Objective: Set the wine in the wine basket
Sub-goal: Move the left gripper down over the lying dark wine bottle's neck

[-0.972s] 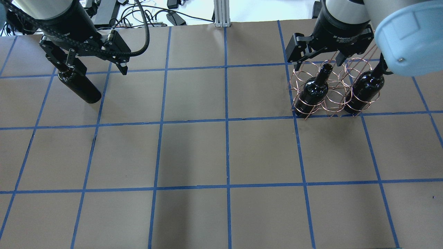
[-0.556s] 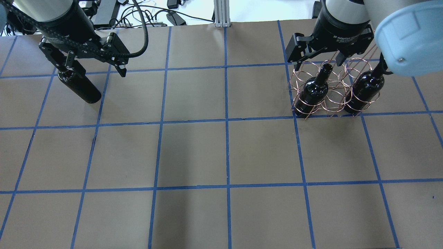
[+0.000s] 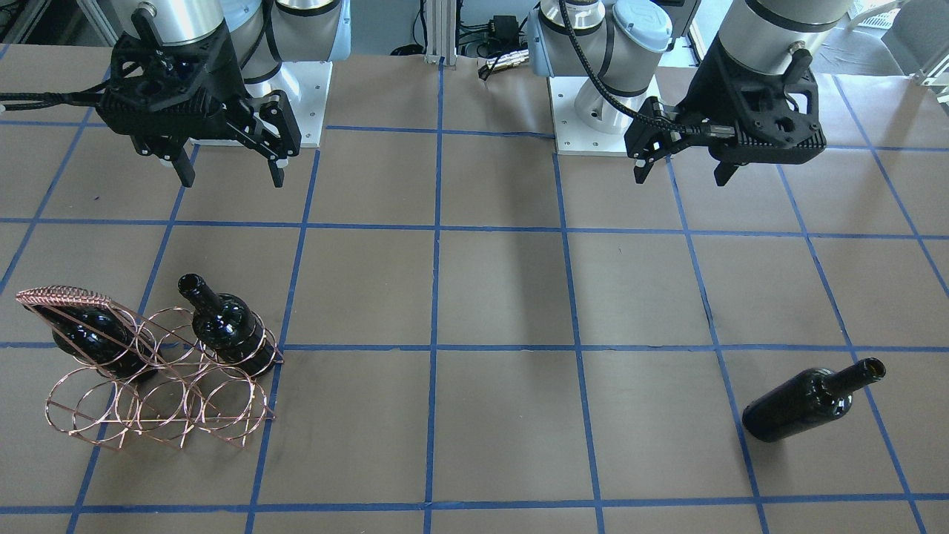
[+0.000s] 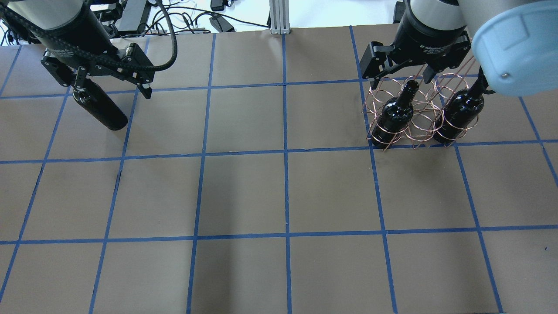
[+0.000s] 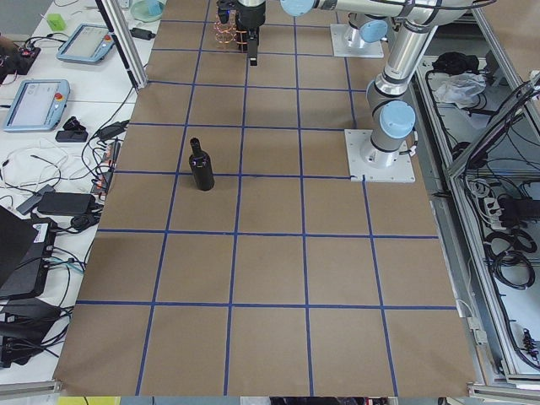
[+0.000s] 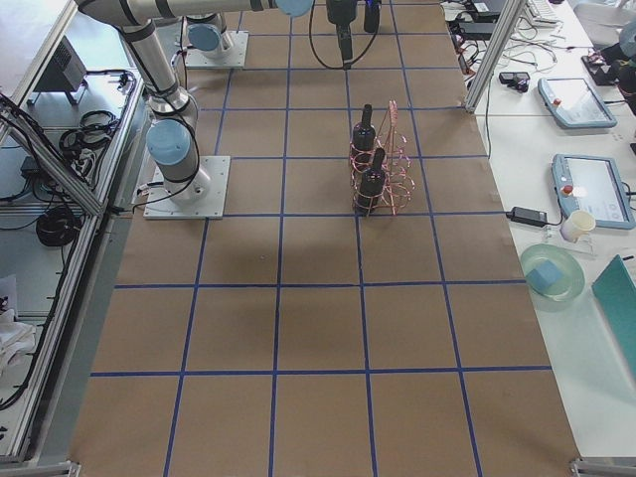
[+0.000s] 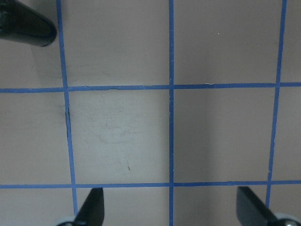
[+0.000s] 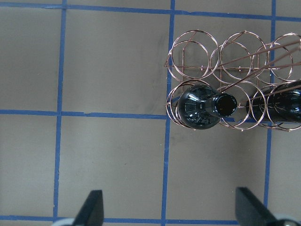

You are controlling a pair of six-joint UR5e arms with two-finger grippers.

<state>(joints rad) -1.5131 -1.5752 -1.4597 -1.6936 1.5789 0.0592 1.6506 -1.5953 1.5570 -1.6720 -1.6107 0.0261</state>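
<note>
A glossy near-black wine bottle [image 3: 804,404] stands upright and alone on the table; it also shows in the overhead view [image 4: 100,109] and the side view [image 5: 201,165]. My left gripper [image 3: 680,178] is open and empty, held above the table beside this bottle [image 7: 23,26], not touching it. The copper wire wine basket [image 3: 159,393] holds two more bottles [image 4: 394,115] [image 4: 460,113] upright in its rings. My right gripper [image 4: 399,80] is open and empty, above the basket [image 8: 225,70].
The table is brown paper with a blue tape grid [image 4: 285,152]. The robot bases [image 3: 593,111] stand at the table's robot-side edge. Cables and devices [image 4: 209,19] lie beyond the far edge.
My left gripper has shifted a little to the left in the overhead view, still open. The right gripper, the basket and the bottles have not moved.
</note>
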